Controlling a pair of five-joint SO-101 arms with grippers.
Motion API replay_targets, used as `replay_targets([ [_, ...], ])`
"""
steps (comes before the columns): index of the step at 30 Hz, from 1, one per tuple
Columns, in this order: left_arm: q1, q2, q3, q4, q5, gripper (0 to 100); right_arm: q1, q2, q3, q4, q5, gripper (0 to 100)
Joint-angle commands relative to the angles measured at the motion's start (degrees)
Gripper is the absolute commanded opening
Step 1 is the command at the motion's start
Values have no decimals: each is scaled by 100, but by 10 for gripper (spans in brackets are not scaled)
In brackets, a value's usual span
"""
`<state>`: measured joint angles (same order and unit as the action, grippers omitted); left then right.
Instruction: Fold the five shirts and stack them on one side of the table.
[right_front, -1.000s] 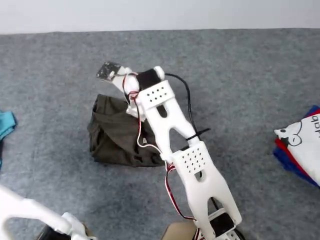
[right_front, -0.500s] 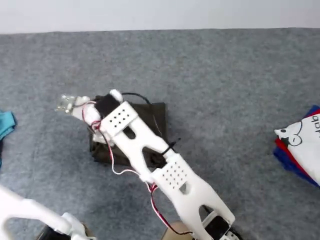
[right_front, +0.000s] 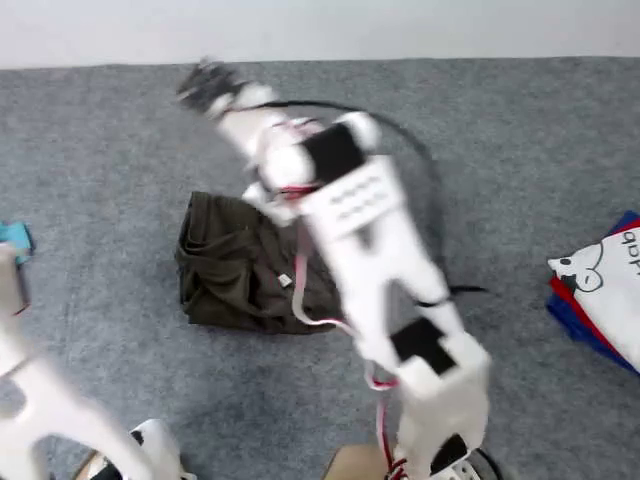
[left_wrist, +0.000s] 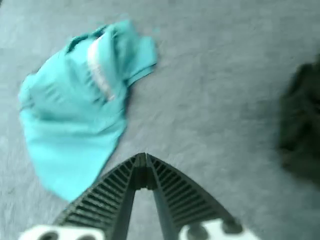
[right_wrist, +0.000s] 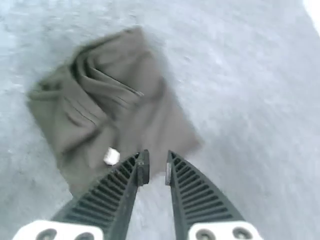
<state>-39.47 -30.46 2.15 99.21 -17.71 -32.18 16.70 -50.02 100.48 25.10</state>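
The right claw (right_wrist: 155, 166) is hovering released near the olive shirt (right_wrist: 110, 110), the left claw (left_wrist: 146, 161) clenched near the teal shirt (left_wrist: 75, 110).

You get no readable text here, white shirt (right_front: 612, 285) far off from the fingers shows dark print cut by the edge, small white tag (right_wrist: 111, 156) on olive shirt (right_wrist: 107, 107) just beside right gripper (right_wrist: 155, 169) fingertips (right_wrist: 142, 167), too blurred to read
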Motion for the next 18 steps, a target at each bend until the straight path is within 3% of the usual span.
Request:
replay_targets([
  [1, 1662, 211, -189, 70, 571, 8, 884, -1411, 905, 251, -62, 75],
  [5, 2866, 1116, -207, -422, 949, 8, 1824, -2527, 2198, 242, -62, 75],
  [10, 3859, 2330, -224, -774, 958, 8, 2695, -3767, 3543, 233, -53, 75],
  [18, 4466, 3727, -224, -826, 932, 8, 3705, -5358, 5213, 224, -35, 75],
])
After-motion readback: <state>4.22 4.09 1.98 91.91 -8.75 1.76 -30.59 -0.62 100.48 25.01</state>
